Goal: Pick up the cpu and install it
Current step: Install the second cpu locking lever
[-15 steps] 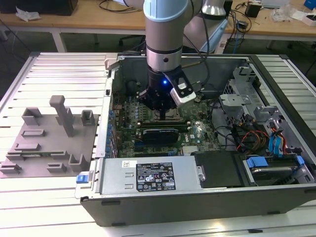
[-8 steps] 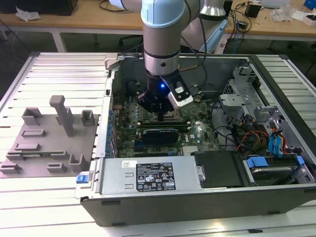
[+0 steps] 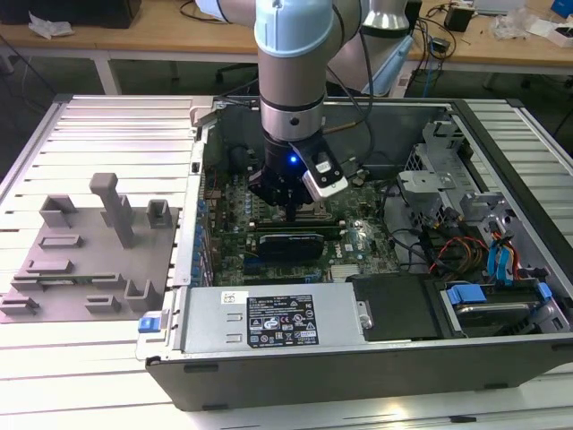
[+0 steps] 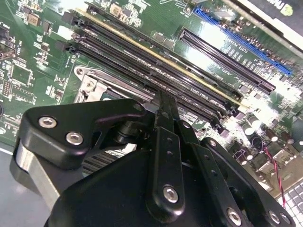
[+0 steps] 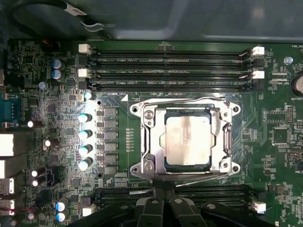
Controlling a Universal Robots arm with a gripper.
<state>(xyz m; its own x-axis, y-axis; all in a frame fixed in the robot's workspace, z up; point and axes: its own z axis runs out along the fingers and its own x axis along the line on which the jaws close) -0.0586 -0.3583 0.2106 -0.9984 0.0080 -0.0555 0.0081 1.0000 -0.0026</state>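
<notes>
I see the cpu (image 5: 188, 141) seated in the motherboard socket (image 5: 142, 142) | gripper (image 5: 164, 201) at the socket's edge, fingers together, holding nothing | cpu just beyond the fingertips

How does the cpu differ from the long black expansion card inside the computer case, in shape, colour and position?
The cpu is a small square with a pale silver top; the expansion card is a long black rectangle. The cpu lies flat inside the metal socket frame, beside the memory slots; the expansion card sits apart from it, nearer the grey power supply. The tool hangs above the cpu's area, not above the expansion card. Both are on the green motherboard.
</notes>
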